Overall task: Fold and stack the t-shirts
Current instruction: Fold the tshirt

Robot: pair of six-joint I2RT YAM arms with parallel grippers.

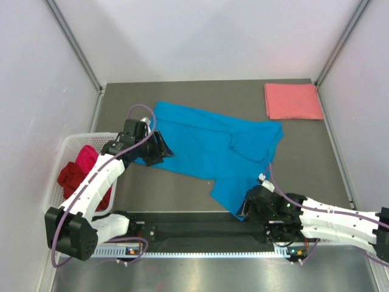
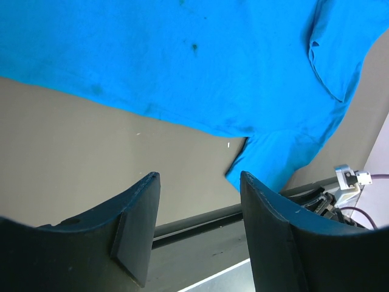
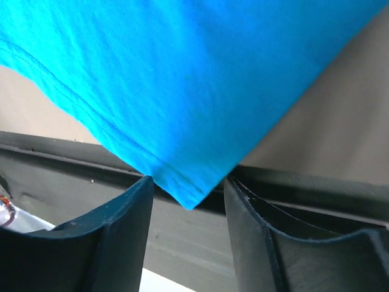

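Observation:
A bright blue t-shirt (image 1: 206, 143) lies spread and rumpled across the middle of the dark table. My left gripper (image 1: 159, 149) hovers at its left edge, open, with nothing between its fingers; in the left wrist view (image 2: 199, 182) the blue t-shirt (image 2: 182, 61) lies beyond the fingertips. My right gripper (image 1: 246, 207) is at the shirt's near corner, open. In the right wrist view the hemmed corner of the blue t-shirt (image 3: 182, 73) hangs between the two fingertips of that gripper (image 3: 187, 182). A salmon pink t-shirt (image 1: 293, 101) lies folded at the back right.
A white lattice basket (image 1: 67, 146) stands at the left edge, holding a dark red shirt (image 1: 73, 176) and a magenta one (image 1: 88, 157). A black rail (image 1: 194, 228) runs along the near edge between the arm bases. Pale walls close in the table on both sides.

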